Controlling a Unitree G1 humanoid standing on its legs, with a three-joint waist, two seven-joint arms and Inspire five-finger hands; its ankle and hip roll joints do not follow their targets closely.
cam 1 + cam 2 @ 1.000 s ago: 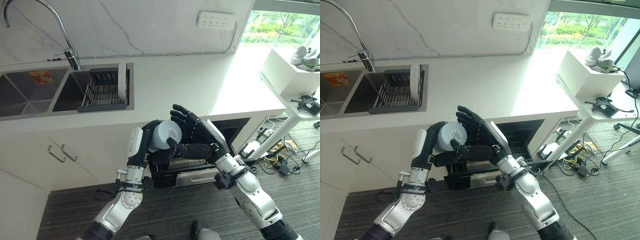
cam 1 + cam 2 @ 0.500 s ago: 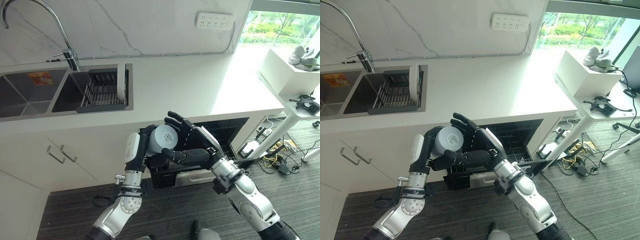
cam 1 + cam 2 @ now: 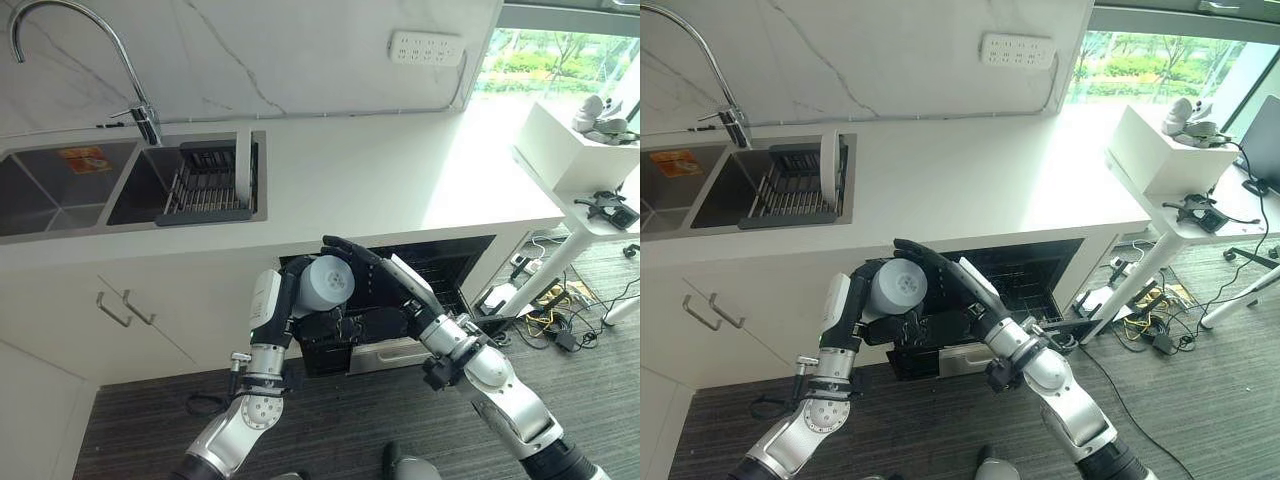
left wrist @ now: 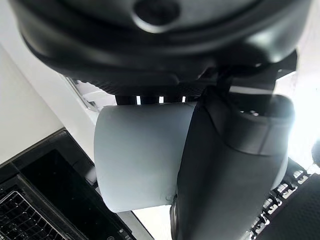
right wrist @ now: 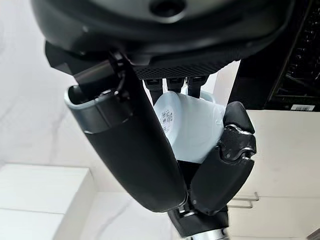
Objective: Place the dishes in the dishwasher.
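Note:
A pale blue cup is held in front of the open dishwasher, just below the counter edge. My left hand is shut on it; its thumb lies across the cup. My right hand reaches in from the right. Its fingers stretch nearly straight over the cup's far side, and its thumb passes along the near side of the cup. The dishwasher's dark rack is pulled out behind both hands.
In the sink at the back left a dark drying rack holds an upright white plate. A tap stands behind it. A white side table stands at the right.
My right hand has moved left and come up to the cup, still open, fingers now over its far side. The cup and my left hand have stayed about where they were.

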